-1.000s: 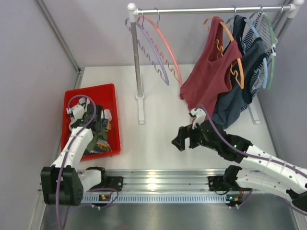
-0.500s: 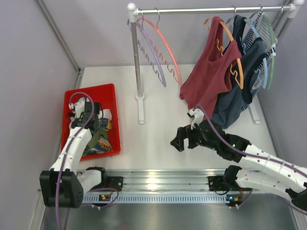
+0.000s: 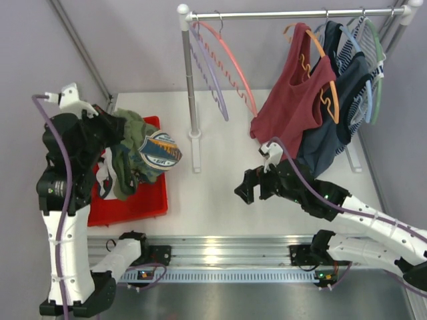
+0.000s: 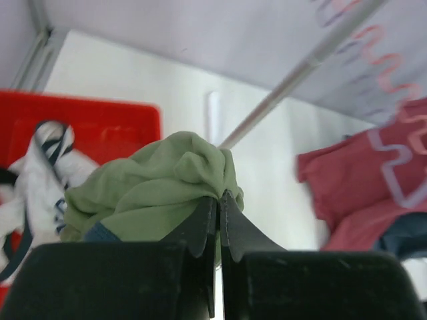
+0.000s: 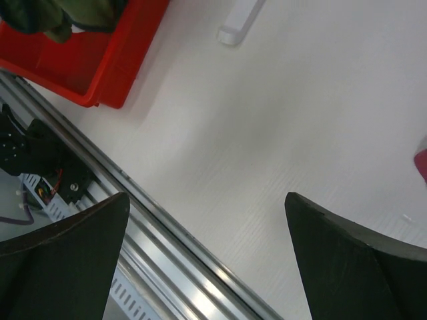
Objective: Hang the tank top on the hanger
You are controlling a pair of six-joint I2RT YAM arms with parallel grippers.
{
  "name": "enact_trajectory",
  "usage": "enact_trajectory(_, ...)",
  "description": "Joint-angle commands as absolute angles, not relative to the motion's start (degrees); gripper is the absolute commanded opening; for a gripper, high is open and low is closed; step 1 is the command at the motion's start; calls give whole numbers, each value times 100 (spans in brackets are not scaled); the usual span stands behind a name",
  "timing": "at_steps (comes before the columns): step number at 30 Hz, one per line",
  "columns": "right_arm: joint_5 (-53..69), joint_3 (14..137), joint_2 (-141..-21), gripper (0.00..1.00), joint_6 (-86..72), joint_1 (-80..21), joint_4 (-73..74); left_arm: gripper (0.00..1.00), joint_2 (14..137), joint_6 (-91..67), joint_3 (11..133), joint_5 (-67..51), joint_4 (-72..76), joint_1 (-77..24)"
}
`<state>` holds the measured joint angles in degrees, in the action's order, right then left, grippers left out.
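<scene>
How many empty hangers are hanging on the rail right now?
2: the lilac hanger and the salmon-pink hanger, side by side at the left end of the rail. None looks hidden.

A red bin [image 3: 137, 207] sits below the left gripper [image 4: 219, 207], a white printed garment [image 4: 40, 157] lying in it. Beyond the right gripper [image 3: 247, 189] a dark red tank top [image 3: 290, 107] hangs on an orange hanger [image 3: 315, 45].

Both arms are white shells broken up by black joints. A purple cable [image 3: 62, 233] runs loose along the left arm [image 3: 73, 250], and a second purple cable [image 3: 303, 183] along the right arm [image 3: 380, 223]. The left hand [image 4: 219, 207] is matte black with narrow tapered fingers [image 4: 197, 230]; the right hand [image 5: 207, 220] shows broad black wedges. Black bases [image 3: 133, 248] bolt onto a silver rail [image 3: 213, 255] along the bench's [image 3: 220, 193] near edge.
</scene>
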<state>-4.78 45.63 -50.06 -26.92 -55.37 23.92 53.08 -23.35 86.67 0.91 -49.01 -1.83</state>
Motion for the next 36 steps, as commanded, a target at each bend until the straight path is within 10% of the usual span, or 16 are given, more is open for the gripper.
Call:
enact_trajectory(1,-668,5079,-5053,100,-2453,-5607,2329,0,5545,-2188,9683,-1237,-4790,-167)
enact_trajectory(7,-984,5370,-5036,99,-2294,-5599,2470,0,5985,-2451,10626,-2170,-4703,-176)
enact_trajectory(14,-1230,5370,-4764,100,-2294,-5599,2505,0,5722,-2883,9056,-3094,-3982,-551)
enact_trajectory(22,-1354,5134,-4527,100,-2495,-5599,2540,0,6072,-3022,8069,-335,-3156,-4294)
enact_trajectory(36,-1626,4878,-3621,100,-2654,-5599,3111,0,7022,-3234,8658,2890,-2892,-6258)
